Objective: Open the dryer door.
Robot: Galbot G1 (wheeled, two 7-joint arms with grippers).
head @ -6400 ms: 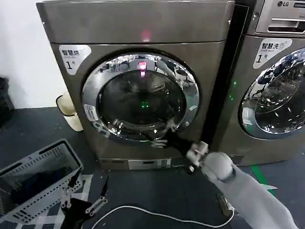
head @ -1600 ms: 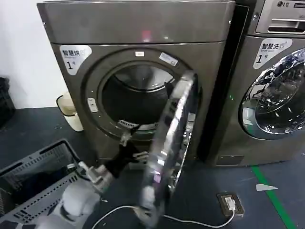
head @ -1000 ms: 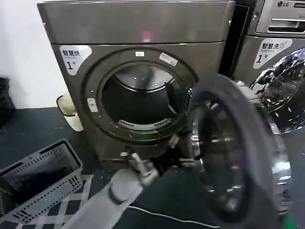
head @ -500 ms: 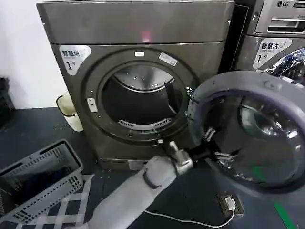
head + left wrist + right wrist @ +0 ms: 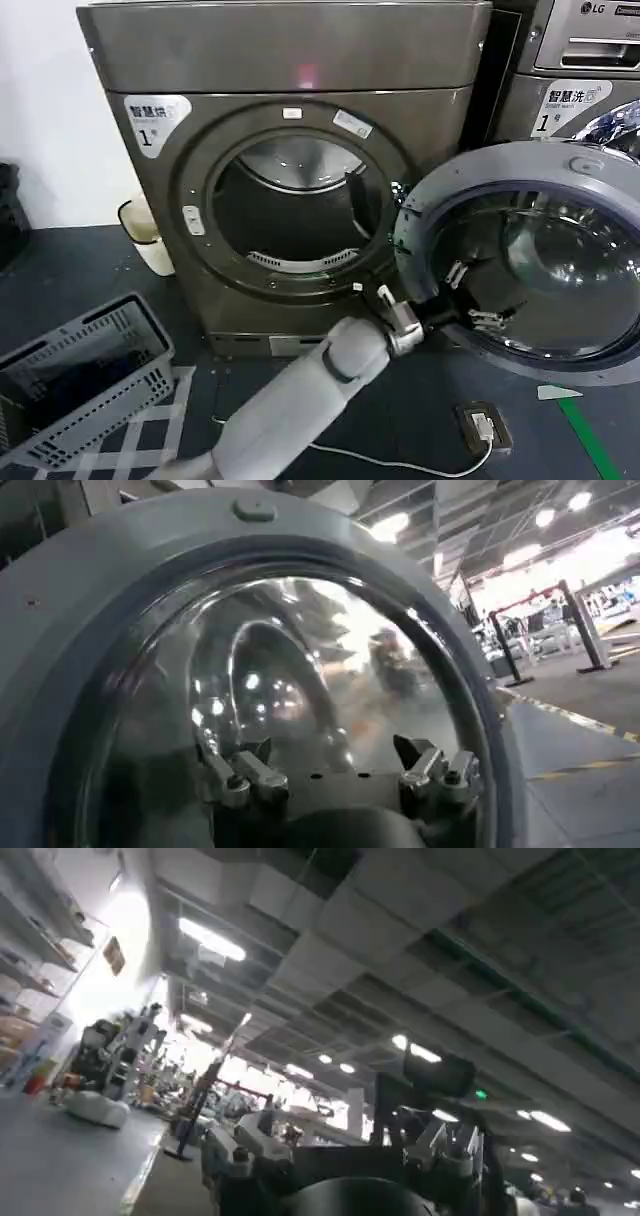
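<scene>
Dark laundry-room floor, two grey machines side by side against a white wall. Far to the left of your left gripper (image 5: 478, 297) sits a grey laundry basket (image 5: 90, 355) on the floor, well apart from the action. Just left of the gripper and above it is the dryer (image 5: 280, 60), its drum opening (image 5: 290, 215) fully exposed. The left gripper reaches from lower left, fingers spread wide, holding nothing, tips right at the inner glass of the dryer door (image 5: 520, 260); whether they touch it you can't tell from the head view. In the left wrist view the fingers (image 5: 245, 780) stand well apart with the door's grey inner ring (image 5: 110, 590) curving around them. Half a second ago the door was less far round; now it has swung further right on its hinge, inner face toward the camera, covering part of the LG washer (image 5: 590, 40) to the right of the gripper. That reads as the task essentially done: door wide open, drum reachable. Below the gripper, a white cable and plug (image 5: 480, 425) lie on the floor. The right gripper (image 5: 345, 1158) points up at the ceiling, fingers apart, idle.
</scene>
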